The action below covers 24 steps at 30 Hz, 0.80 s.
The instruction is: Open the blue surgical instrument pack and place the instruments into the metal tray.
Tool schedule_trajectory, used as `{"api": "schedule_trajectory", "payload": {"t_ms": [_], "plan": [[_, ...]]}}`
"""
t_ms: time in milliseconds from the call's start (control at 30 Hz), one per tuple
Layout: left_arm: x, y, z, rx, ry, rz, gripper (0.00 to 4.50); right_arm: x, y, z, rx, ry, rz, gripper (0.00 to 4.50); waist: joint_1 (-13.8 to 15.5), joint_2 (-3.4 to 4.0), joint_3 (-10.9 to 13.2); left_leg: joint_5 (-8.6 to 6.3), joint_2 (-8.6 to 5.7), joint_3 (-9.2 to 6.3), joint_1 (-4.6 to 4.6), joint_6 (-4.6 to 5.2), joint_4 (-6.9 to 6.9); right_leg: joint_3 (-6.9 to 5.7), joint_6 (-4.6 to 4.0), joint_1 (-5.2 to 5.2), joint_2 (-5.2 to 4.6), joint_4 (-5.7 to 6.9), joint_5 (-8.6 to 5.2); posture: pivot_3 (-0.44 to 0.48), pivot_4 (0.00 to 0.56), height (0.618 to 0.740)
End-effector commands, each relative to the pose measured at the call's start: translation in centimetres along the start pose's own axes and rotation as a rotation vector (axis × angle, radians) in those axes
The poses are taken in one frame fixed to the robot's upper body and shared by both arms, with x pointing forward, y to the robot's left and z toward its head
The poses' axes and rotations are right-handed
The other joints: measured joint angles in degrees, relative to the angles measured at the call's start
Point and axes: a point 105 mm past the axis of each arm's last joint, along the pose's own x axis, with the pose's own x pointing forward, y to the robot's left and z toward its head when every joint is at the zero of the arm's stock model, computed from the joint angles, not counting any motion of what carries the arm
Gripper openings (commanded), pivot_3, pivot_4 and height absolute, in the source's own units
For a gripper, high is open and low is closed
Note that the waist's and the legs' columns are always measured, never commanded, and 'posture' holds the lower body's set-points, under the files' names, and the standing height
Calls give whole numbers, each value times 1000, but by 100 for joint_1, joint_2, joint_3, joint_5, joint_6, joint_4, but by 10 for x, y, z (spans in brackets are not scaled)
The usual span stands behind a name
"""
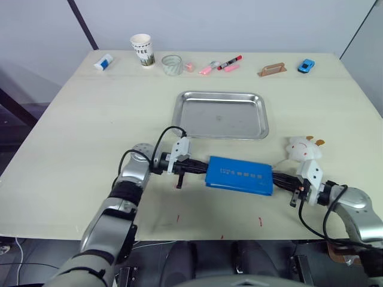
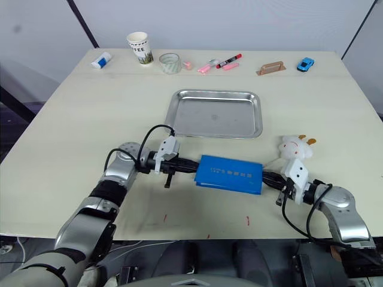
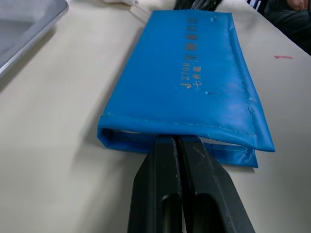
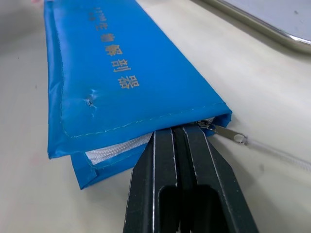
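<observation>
The flat rectangular bright blue fabric surgical instrument pack (image 1: 239, 174) lay closed on the pale wooden table (image 1: 78, 149), just in front of the shallow shiny stainless-steel metal tray (image 1: 220, 114), which held nothing; none of the tools inside could be seen. The step in hand looked to be steadying the pack from both ends so it could be opened, and doing that well would probably mean anchoring one end firmly while the small silver zipper pull (image 4: 227, 134) at the right-hand end was caught and drawn along the seam, keeping the pouch flat so its contents would not spill onto the table. The left gripper (image 3: 176, 143) pressed against the pack's left short edge with its two black fingers closed together, apparently pinching the lower lip of the fabric, though a true grip could not be confirmed. The right gripper (image 4: 179, 132) met the opposite end, fingers likewise brought together, their tips touching the pack just beside the zipper pull.
</observation>
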Motion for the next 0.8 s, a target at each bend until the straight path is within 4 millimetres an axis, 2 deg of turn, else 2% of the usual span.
{"api": "schedule_trajectory", "payload": {"t_ms": [33, 167, 400, 567, 800], "plan": [[0, -12, 5, 5, -14, -42, 95, 16, 12, 15, -41, -52, 90, 0, 24, 0, 0, 0, 0, 0, 0, 0, 0, 0, 0, 0, -1, 0, 0, 0, 150, 718], [-6, -21, 4, -13, -7, -30, 95, 24, 14, 15, -50, -53, 117, 0, 44, 0, 0, 0, -1, 3, -2, 0, 2, 0, 0, 0, -5, -1, 0, 0, 150, 718], [-19, -22, -2, -45, 6, 35, 95, 28, 23, 18, -31, -55, 184, 0, 36, 0, 0, 0, -1, 1, -1, 0, 2, -2, 0, 0, -3, 0, 0, 0, 150, 718], [-24, -28, -4, -66, 24, 20, 95, 23, 24, 14, -21, -29, 190, 0, 41, 0, 0, 0, 0, 2, -1, 0, 1, -1, 0, 0, -3, -1, 0, 0, 150, 718], [-32, -26, -6, -70, 39, 44, 95, 2, 12, 8, -35, 7, 93, 0, 52, 0, 0, 0, -1, 2, -2, 0, 2, -2, 0, 0, -4, -1, 0, 0, 150, 718]]}}
